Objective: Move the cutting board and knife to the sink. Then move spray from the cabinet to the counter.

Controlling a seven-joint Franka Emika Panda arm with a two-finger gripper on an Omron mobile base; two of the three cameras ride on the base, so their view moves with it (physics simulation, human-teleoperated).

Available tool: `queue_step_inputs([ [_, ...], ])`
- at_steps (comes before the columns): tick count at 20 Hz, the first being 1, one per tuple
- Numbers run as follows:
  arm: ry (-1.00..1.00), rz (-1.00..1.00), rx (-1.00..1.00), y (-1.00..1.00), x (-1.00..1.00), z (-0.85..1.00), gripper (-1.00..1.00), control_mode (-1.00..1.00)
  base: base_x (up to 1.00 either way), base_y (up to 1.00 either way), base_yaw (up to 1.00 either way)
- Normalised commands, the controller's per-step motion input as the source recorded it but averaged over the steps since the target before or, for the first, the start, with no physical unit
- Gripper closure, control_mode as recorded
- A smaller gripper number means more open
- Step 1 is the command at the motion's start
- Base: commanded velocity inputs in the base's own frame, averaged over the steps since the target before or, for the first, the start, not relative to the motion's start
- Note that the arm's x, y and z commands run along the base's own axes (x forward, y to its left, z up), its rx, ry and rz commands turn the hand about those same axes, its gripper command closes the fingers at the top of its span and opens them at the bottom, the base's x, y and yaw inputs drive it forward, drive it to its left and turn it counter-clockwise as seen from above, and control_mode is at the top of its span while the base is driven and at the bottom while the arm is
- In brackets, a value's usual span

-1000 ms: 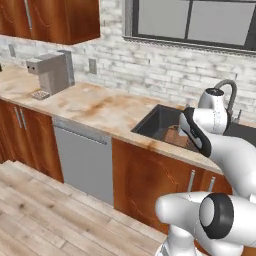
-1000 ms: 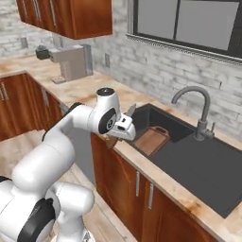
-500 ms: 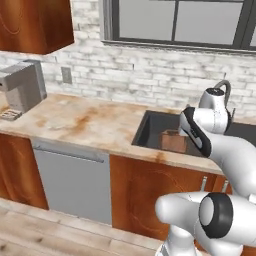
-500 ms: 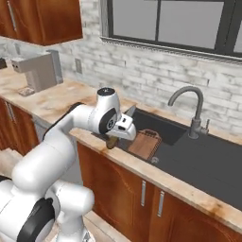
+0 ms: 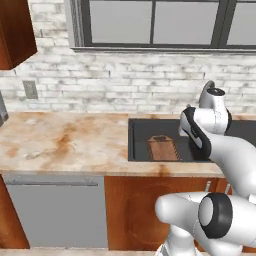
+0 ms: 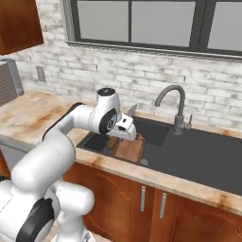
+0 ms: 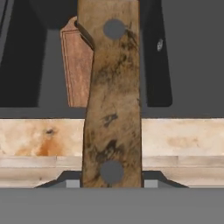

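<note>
The left base view looks forward and down from behind the arm's left at the counter (image 5: 65,142) and sink (image 5: 142,145). The right base view takes the same sink (image 6: 198,151) from the other side. The hand view sits close over the sink's (image 7: 26,65) front edge.

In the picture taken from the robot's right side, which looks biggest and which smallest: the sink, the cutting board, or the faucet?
Largest to smallest, as they look in the right base view:
1. The sink, by far.
2. The faucet and the cutting board look about alike; the arm hides part of the board, so I won't rank them.
</note>
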Motion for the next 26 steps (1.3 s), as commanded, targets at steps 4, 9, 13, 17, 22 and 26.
queue_step_inputs([
  [4, 0.0, 0.0, 0.0, 0.0, 0.0, 0.0, 1.0, 1.0, 0.55, 0.52, -0.26],
  [9, 0.0, 0.0, 0.0, 0.0, 0.0, 0.0, 1.0, 1.0, 0.59, 0.37, -0.2],
  [13, 0.0, 0.0, 0.0, 0.0, 0.0, 0.0, 1.0, 1.0, 0.5, 0.1, -0.12],
  [17, 0.0, 0.0, 0.0, 0.0, 0.0, 0.0, 1.0, 1.0, 0.4, 0.04, -0.06],
  [22, 0.0, 0.0, 0.0, 0.0, 0.0, 0.0, 1.0, 1.0, 0.11, 0.01, -0.01],
  [26, 0.0, 0.0, 0.0, 0.0, 0.0, 0.0, 1.0, 1.0, 0.0, 0.0, 0.0],
])
